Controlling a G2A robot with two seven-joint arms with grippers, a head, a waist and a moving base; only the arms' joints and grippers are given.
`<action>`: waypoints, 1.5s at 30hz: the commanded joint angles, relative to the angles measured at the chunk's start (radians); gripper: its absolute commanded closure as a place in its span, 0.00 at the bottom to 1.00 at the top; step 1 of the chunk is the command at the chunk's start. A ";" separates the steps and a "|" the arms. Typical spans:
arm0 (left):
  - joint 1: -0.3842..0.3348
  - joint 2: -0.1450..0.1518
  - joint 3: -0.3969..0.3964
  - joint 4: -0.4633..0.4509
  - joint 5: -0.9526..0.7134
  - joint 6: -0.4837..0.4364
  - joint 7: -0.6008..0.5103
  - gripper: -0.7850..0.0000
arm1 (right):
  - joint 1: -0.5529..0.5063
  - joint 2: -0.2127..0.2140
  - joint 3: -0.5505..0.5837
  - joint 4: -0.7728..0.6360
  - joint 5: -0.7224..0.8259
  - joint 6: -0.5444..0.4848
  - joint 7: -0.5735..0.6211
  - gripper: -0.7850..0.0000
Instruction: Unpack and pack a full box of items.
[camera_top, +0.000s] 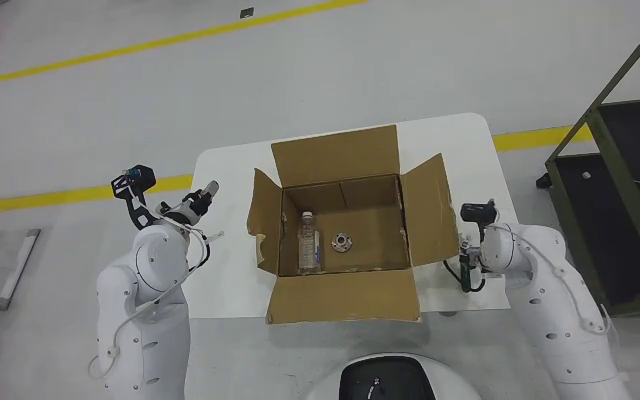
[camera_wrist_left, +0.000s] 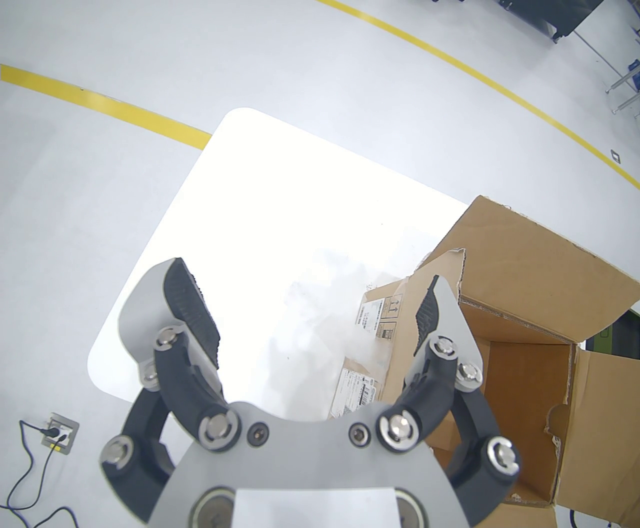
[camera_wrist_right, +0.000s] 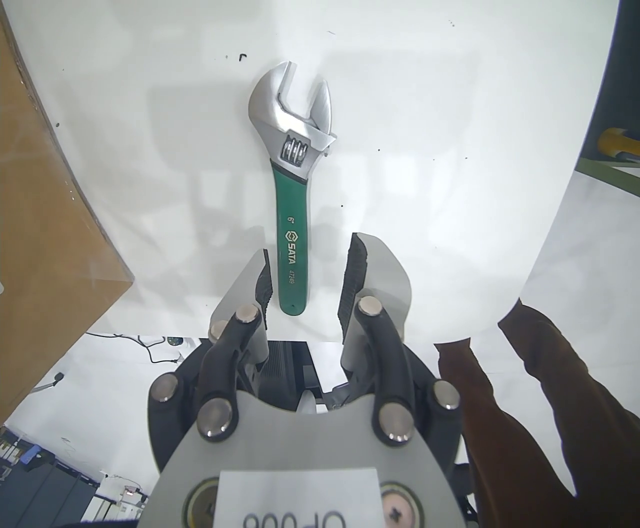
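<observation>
An open cardboard box is set at the middle of the white worktop, with its flaps spread outward. Inside it, a clear water bottle is laid flat along the 9 o'clock wall, and a small round item is seen just beside it toward 3 o'clock. A green-handled adjustable wrench is laid flat on the worktop at 3 o'clock of the box. The right gripper is held released over the handle end, fingers spread to either side. The left gripper is held released, empty, above the worktop at 9 o'clock of the box
</observation>
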 joint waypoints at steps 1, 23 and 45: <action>0.000 0.000 0.000 0.000 0.000 0.000 0.000 0.00 | 0.004 -0.006 -0.003 0.011 -0.007 0.000 0.000 0.58; 0.000 0.000 0.000 0.000 0.000 0.000 0.000 0.00 | 0.042 -0.065 0.025 0.094 -0.079 -0.020 0.020 0.64; 0.000 0.000 0.000 0.000 0.000 0.000 0.000 0.00 | 0.056 -0.093 0.047 0.134 -0.113 -0.027 0.027 0.63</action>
